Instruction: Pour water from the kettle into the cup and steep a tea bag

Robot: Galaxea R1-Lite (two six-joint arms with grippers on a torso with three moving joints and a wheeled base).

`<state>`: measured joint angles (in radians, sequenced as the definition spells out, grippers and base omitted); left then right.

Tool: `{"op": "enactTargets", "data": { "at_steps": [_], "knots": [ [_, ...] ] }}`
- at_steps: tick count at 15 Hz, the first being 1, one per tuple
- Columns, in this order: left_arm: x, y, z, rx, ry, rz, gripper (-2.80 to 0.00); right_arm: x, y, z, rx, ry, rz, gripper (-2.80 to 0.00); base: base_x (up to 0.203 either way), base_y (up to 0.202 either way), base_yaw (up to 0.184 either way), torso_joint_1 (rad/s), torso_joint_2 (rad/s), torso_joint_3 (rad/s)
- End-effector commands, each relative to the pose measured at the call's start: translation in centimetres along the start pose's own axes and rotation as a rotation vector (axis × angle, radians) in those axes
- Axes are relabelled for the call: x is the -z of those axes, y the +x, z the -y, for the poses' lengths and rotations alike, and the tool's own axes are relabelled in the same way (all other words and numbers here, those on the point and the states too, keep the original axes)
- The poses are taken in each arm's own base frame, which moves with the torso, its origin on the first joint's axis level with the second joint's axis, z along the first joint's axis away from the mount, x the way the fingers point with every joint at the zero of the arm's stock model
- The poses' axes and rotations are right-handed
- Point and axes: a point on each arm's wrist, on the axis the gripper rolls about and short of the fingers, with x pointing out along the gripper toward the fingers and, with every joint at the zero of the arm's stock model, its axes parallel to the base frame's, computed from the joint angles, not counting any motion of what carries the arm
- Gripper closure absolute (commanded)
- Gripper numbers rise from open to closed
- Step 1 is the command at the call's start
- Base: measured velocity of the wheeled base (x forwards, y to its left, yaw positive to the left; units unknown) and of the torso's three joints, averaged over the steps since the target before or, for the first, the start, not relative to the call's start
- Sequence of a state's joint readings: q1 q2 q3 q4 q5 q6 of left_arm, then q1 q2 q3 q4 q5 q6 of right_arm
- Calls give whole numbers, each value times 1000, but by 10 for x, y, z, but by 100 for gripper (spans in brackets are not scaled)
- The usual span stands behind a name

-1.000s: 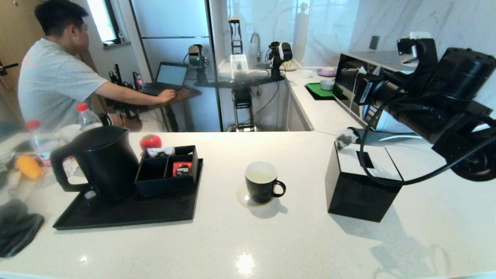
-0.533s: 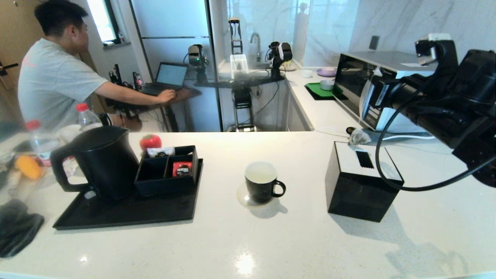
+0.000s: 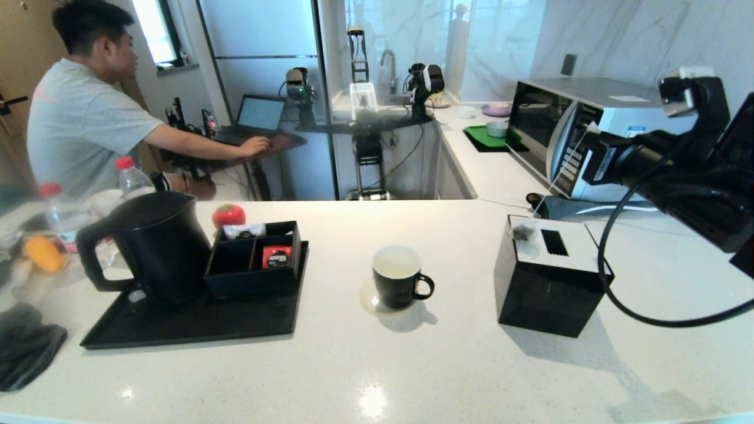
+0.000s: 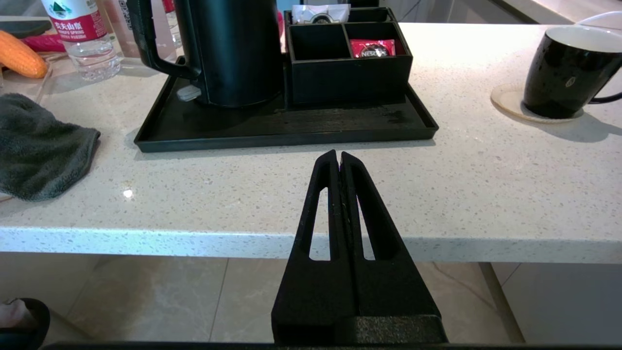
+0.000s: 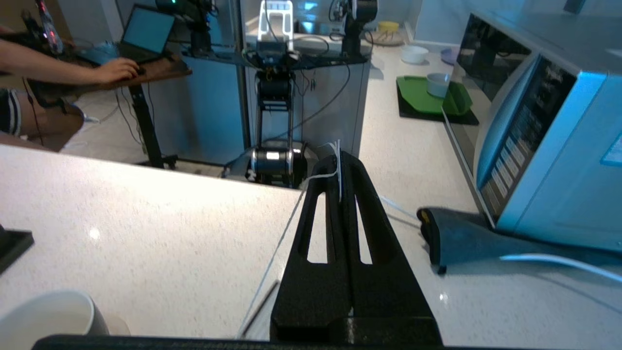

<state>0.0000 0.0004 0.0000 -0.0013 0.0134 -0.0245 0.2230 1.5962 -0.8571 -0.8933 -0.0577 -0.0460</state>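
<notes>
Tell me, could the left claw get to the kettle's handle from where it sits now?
Probably yes. The left claw sits shut at the counter's near edge, and bare counter lies between it and the tray. The kettle stands on the tray with its handle turned outward, away from the compartment box.

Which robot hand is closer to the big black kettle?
The left. The left gripper waits shut at the counter's front edge, facing the kettle on its tray. The right gripper is far off, raised beyond the tissue box, pinching the tea bag string.
</notes>
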Motion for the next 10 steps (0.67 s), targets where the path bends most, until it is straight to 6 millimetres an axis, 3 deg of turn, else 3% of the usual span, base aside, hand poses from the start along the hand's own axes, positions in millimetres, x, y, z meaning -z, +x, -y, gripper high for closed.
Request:
{"op": "enactTargets", "data": {
  "at_steps": [1, 10],
  "knots": [
    [0, 0, 0, -2, 0, 1, 0, 9, -12, 1, 3, -4, -20, 0, 0, 0, 0, 0, 0, 0],
    [0, 0, 0, -2, 0, 1, 0, -3, -2, 7, 23, 3, 43, 0, 0, 0, 0, 0, 0, 0]
  ]
}}
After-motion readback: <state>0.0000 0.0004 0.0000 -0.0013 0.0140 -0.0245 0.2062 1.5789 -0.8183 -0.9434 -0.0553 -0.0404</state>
